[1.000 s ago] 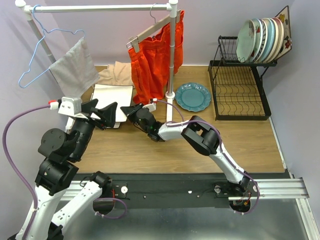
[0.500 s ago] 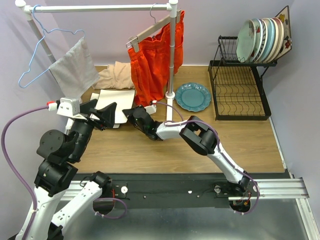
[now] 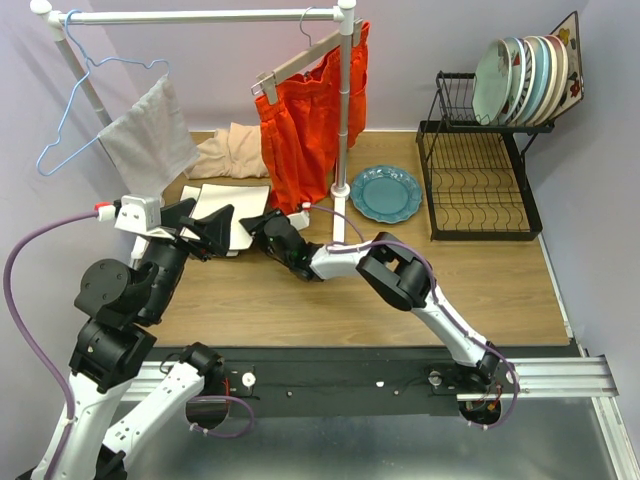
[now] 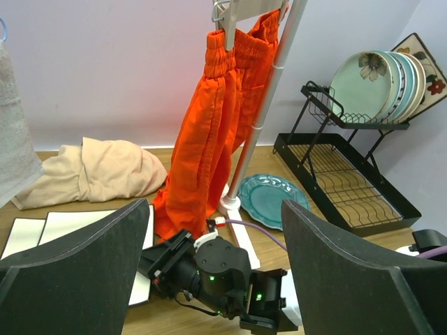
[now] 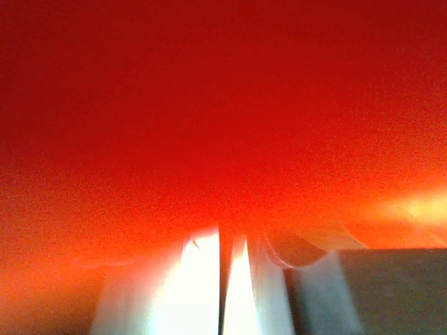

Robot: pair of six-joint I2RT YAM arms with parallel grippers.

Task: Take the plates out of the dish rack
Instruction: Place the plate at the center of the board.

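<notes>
Your left gripper (image 4: 215, 209) hangs over the left part of the table (image 3: 300, 300), its fingers spread wide with nothing between them. I think this is so its camera can look across to the dish rack (image 3: 482, 236). Your right gripper (image 3: 268, 222) points at the white boards in front of the orange shorts (image 3: 305, 120), and its own view is only red blur, so I cannot tell if it is open or closed. The plates (image 3: 525, 75) stand upright and packed together in the slotted upper shelf, which keeps them on edge. One teal plate (image 3: 386, 193) lies flat on the table just beside the rack, so it seems already unloaded. Both arms are well apart from the rack.
</notes>
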